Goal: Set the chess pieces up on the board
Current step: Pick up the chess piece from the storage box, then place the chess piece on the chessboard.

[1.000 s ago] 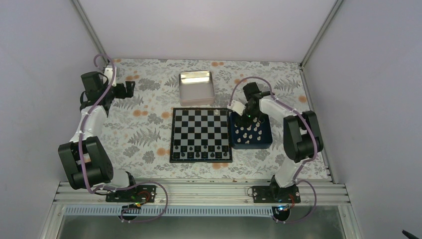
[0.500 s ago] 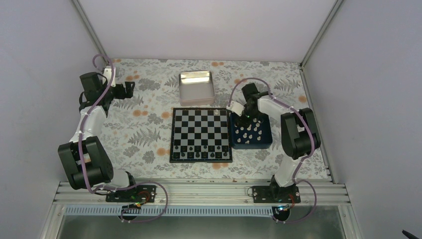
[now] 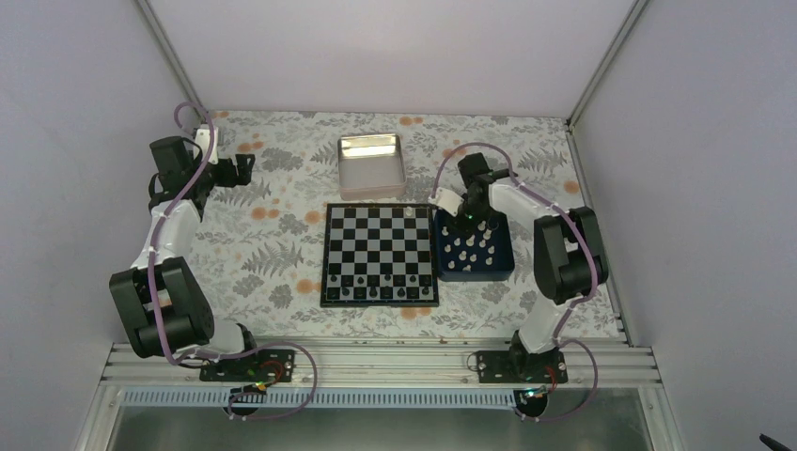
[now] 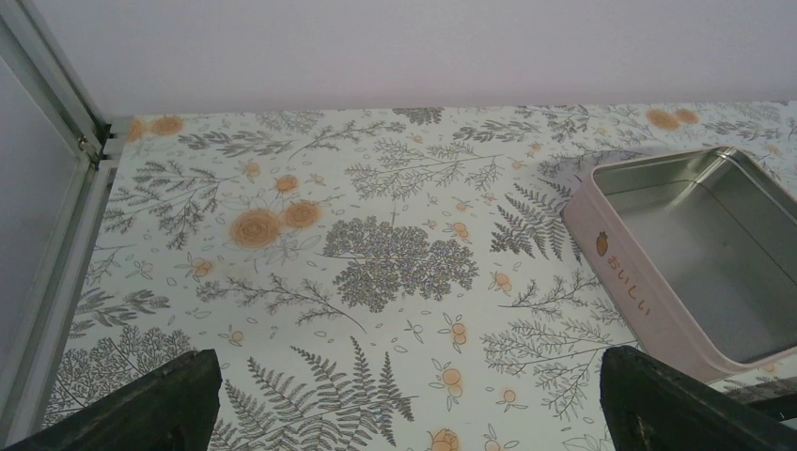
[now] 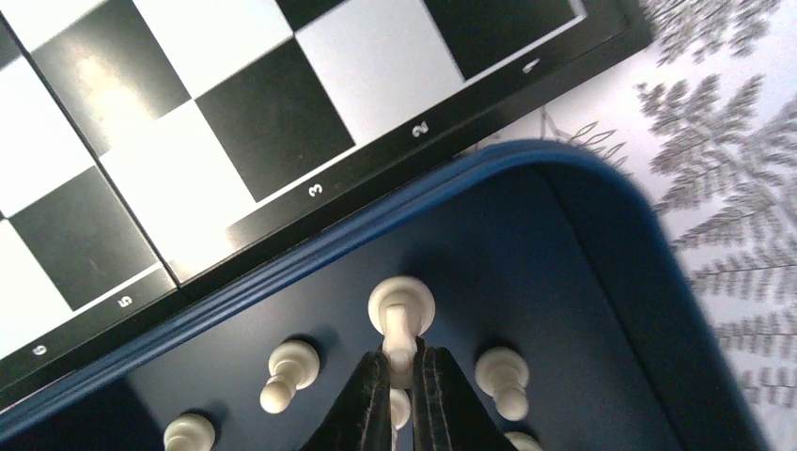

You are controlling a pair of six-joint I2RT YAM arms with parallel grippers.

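A white piece [image 5: 401, 310] sits in the blue tray [image 5: 601, 197], just right of the board [image 3: 380, 254], the right end effector [image 5: 399, 365] clamped on its stem; other white pieces [image 5: 291, 368] stand around it. Dark pieces [image 3: 380, 292] line the board's near row. The left end effector [image 4: 406, 381] hangs spread wide over the floral bench [image 4: 282, 282], near a metal tin [image 4: 616, 263].
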